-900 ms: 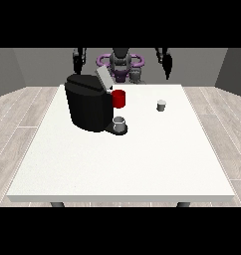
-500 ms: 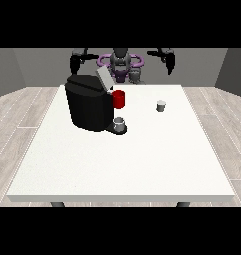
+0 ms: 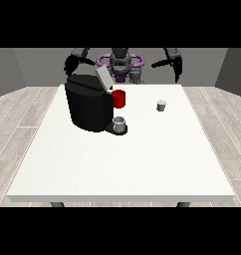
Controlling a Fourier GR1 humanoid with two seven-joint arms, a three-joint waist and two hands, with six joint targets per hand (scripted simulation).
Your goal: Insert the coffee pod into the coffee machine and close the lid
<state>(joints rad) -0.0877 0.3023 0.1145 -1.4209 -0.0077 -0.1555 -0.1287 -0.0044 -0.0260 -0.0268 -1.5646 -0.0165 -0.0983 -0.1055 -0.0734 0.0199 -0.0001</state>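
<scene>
Table [image 3: 142, 164]: we are looking at a large white top that is carrying everything, with the robot standing small at its far edge.
Coffee machine [image 3: 87, 105]: it is sitting on the table's view-left half, black and boxy, with its grey lid [image 3: 103, 78] standing tilted up, so the slot is staying open for the pod.
Red part [image 3: 119, 98]: it is sticking out at the machine's front, above a small grey cup [image 3: 120, 123] on the drip stand.
Coffee pod [image 3: 162, 105]: it is resting on the table to the view's right of the machine, well apart from it and untouched.
What has changed: over the last second both arms have been swinging outward; the pod and machine are not moving. We are judging that the reach is only beginning and nothing is grasped yet.
Hand at the view's right [image 3: 178, 69]: it is hanging above the table's far edge, holding nothing; we cannot tell how its fingers lie.
Hand at the view's left [image 3: 70, 63]: it is hovering behind the machine, dark against dark, holding nothing we can see; its fingers are unreadable.
Hidden: the pod slot under the lid is not showing.
</scene>
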